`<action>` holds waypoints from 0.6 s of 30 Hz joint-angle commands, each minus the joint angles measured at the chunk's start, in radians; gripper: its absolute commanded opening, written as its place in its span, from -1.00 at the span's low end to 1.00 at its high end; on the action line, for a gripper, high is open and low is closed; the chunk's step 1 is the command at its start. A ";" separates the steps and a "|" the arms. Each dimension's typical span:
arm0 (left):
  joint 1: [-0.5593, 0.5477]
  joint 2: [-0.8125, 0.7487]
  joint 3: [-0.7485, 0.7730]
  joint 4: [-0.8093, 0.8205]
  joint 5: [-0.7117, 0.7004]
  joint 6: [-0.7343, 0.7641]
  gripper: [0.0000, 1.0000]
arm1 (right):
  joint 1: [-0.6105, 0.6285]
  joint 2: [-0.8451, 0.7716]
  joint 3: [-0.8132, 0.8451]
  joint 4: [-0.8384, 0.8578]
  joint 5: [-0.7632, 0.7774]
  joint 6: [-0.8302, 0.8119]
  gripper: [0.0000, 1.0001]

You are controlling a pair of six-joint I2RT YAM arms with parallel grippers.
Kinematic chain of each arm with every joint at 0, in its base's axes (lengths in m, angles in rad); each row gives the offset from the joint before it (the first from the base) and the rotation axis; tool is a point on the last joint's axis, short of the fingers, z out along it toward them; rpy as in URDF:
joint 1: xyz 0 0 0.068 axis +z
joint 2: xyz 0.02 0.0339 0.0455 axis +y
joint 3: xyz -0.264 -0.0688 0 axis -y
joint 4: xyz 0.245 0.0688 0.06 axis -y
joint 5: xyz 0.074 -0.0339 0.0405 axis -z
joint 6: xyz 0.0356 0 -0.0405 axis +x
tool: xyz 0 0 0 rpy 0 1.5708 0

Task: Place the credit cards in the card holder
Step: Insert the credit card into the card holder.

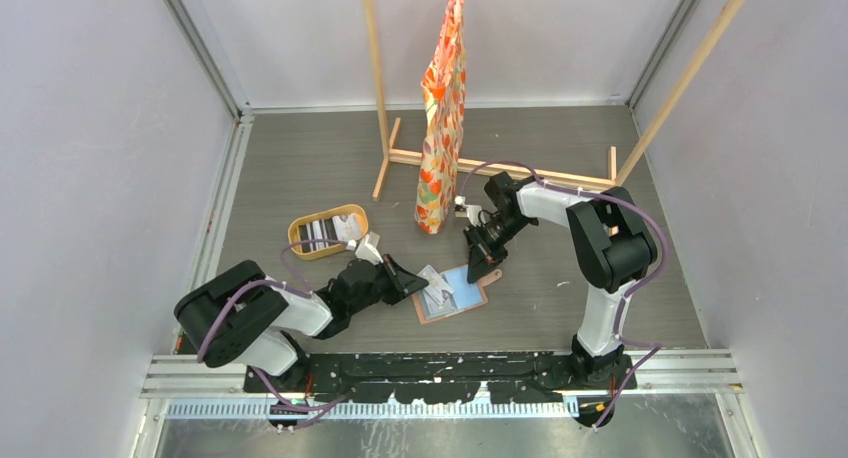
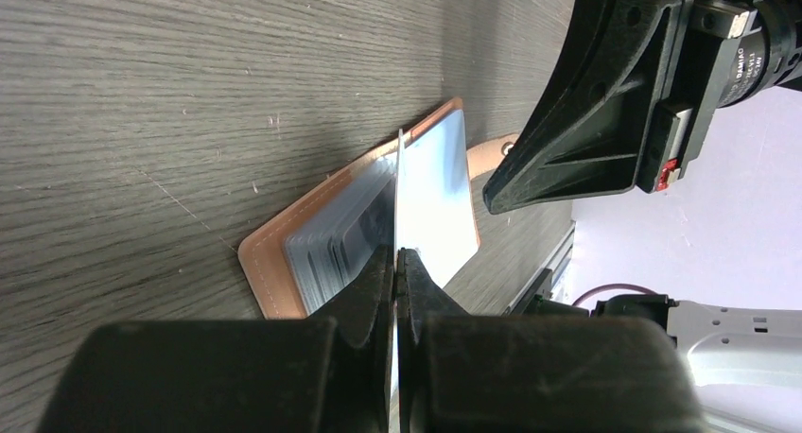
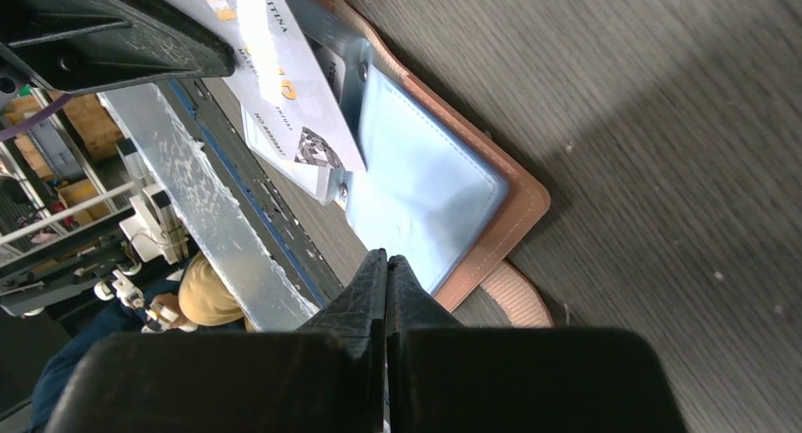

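Left gripper point(image 2: 395, 263) is pinching a white credit card point(image 2: 433, 192) edge-on over the open card holder point(image 2: 268, 268) lying on the table point(image 2: 142, 93), while the closed, empty right gripper point(image 3: 386, 272) is seemingly pinning its corner steady.

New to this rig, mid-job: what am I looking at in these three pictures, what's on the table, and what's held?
Two robot arms are bolted at the near edge of the table. The wide picture looks down from above; the other two come from a camera on each wrist. The left gripper is shut on a white card, edge-on over the open card holder. The right gripper is shut on nothing, its tip at the holder's edge. More cards lie in the oval tray.
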 commanded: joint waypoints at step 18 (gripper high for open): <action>-0.023 0.124 0.050 0.121 0.048 -0.046 -0.99 | -0.001 0.020 0.039 -0.024 0.014 0.000 -0.98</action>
